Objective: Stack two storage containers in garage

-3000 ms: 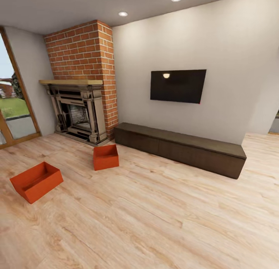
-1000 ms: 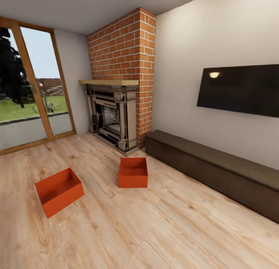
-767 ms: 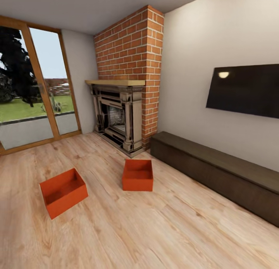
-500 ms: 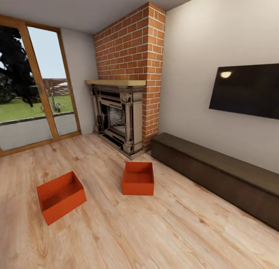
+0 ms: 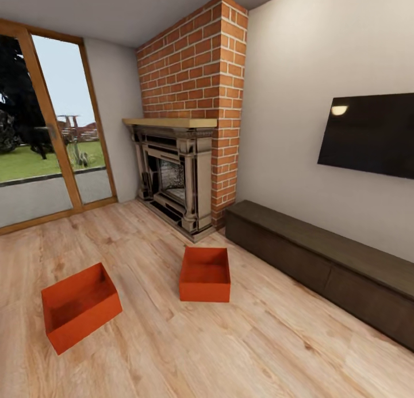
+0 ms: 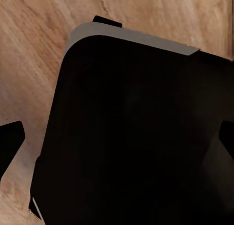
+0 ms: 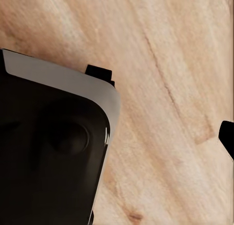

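Containers (image 5: 80, 306) (image 5: 205, 274) sit apart near fireplace (image 5: 172, 174).

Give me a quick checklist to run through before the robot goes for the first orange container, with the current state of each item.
1. Both containers in sight: ok. The nearer container and the farther container sit on the wood floor.
2. Containers upright and open side up: ok.
3. Containers apart, not touching: ok.
4. Insides empty: ok for what shows; no contents seen.
5. Path to the nearer container: ok. Bare planks lie between the camera and it; the low cabinet and fireplace stand aside.
6. Tools open and ready: cannot tell. The wrist views show dark robot body over floor, and the finger positions are unclear.
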`<state>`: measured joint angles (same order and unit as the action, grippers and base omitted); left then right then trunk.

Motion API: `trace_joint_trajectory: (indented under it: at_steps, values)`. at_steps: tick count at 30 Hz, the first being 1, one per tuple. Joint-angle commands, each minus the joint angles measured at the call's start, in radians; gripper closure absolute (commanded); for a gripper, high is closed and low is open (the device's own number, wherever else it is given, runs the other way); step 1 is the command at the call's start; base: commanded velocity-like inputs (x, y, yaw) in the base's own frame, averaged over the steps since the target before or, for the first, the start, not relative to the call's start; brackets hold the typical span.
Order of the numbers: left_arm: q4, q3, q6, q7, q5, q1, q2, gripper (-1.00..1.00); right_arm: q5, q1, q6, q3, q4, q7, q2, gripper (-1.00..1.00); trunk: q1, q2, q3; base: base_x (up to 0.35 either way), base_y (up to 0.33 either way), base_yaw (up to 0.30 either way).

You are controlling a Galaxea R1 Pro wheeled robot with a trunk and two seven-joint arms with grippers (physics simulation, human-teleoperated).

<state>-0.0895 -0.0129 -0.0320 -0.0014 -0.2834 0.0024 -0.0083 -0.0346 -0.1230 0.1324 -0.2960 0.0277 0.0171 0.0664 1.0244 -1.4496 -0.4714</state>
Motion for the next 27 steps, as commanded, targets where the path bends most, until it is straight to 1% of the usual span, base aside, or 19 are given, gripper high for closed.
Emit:
trace_joint_trajectory:
  at_steps: [1, 12, 18, 27]
  values:
    - [-0.001, -0.001, -0.002, 0.0, -0.005, 0.0, 0.0, -1.0, -0.004, -0.001, 0.006, -0.005, 0.003, 0.002, -0.001, -1.0, 0.001, 0.0, -0.001, 0.324, 0.0, 0.0]
    - [-0.001, 0.0, 0.0, 0.0, -0.005, 0.0, 0.001, -1.0, -0.004, -0.001, 0.007, -0.005, 0.003, 0.001, -0.004, -1.0, 0.001, 0.0, -0.001, 0.324, 0.0, 0.0]
    - [-0.001, -0.001, 0.002, 0.0, -0.005, 0.0, 0.001, -1.0, -0.004, -0.001, 0.011, -0.003, 0.003, 0.001, 0.004, -1.0, 0.001, 0.0, -0.001, 0.324, 0.0, 0.0]
    - [-0.001, -0.001, 0.004, 0.0, -0.005, 0.0, 0.001, -1.0, -0.005, -0.001, 0.01, -0.003, 0.003, 0.001, 0.003, -1.0, 0.001, 0.0, -0.001, 0.324, 0.0, 0.0]
